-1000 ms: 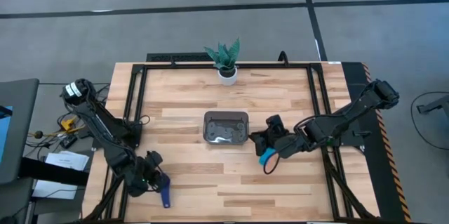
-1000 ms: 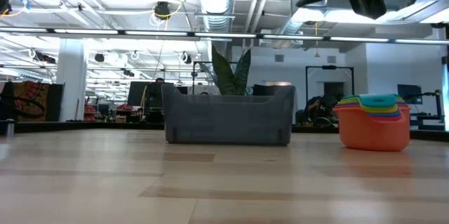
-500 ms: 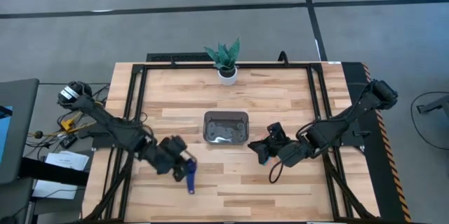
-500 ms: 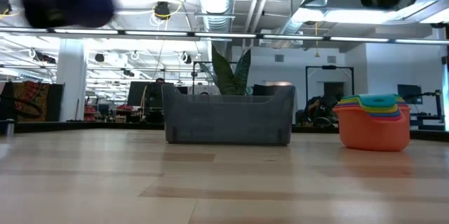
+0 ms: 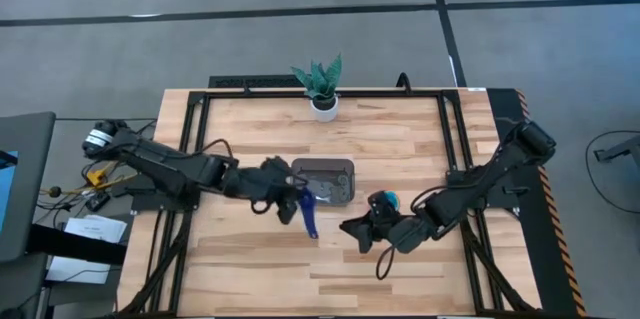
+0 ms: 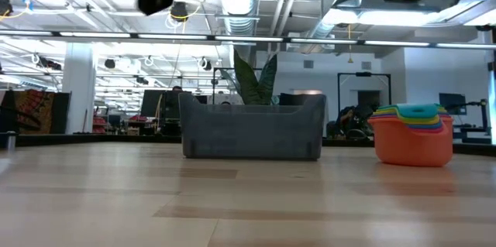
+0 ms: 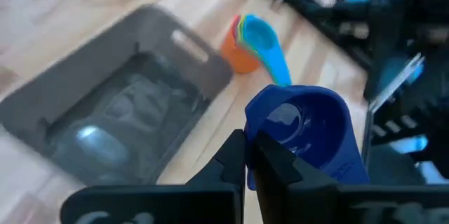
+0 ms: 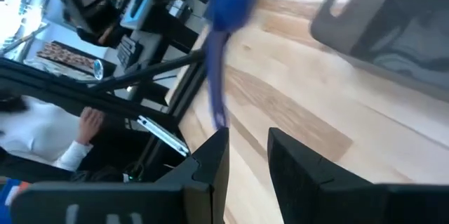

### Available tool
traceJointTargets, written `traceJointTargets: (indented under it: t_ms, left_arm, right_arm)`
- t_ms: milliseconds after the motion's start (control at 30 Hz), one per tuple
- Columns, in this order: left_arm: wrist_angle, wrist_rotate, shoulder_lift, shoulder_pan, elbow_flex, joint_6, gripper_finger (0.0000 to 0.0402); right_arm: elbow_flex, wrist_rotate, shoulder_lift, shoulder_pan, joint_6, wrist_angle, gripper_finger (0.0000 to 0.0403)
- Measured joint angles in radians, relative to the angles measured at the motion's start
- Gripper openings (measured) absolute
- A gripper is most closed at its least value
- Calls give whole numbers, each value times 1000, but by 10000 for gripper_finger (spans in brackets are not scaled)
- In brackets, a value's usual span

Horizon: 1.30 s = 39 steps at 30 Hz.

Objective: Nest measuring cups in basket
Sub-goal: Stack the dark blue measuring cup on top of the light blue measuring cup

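1. Currently the left gripper (image 5: 296, 202) hangs just beside the basket (image 5: 322, 181), its fingers (image 7: 242, 159) clamped together on the rim of a dark blue cup (image 7: 309, 135), whose bowl sits just past the fingertips.
2. Beyond those fingers the basket (image 7: 105, 126) holds no cups; something pale and blurred lies on its floor.
3. Nested cups (image 6: 412, 132), orange outermost with a light blue one on top, stand on the tabletop (image 5: 260, 249) near the basket.
4. Right gripper (image 5: 358, 231) hovers over bare tabletop beside that stack (image 5: 385, 202), its fingers (image 8: 210, 164) apart and empty.
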Motion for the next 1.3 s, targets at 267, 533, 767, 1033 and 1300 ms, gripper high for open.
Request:
traceJointTargets:
  t_ms: [267, 533, 767, 1033, 1300]
  left_arm:
    - [11, 86, 109, 54, 92, 65, 0]
    - [16, 99, 206, 69, 185, 94, 0]
    - [35, 117, 236, 85, 197, 80, 0]
    - [69, 130, 243, 96, 199, 73, 0]
    - [83, 148, 244, 103, 198, 79, 0]
  right_arm:
    - [28, -14, -3, -41, -91, -13, 122]
    - [28, -76, 0, -63, -92, -25, 122]
    - [28, -103, 0, -63, -81, -63, 117]
    - [28, -109, 0, -63, -56, -116, 63]
    - [28, -109, -1, -67, -56, -125, 13]
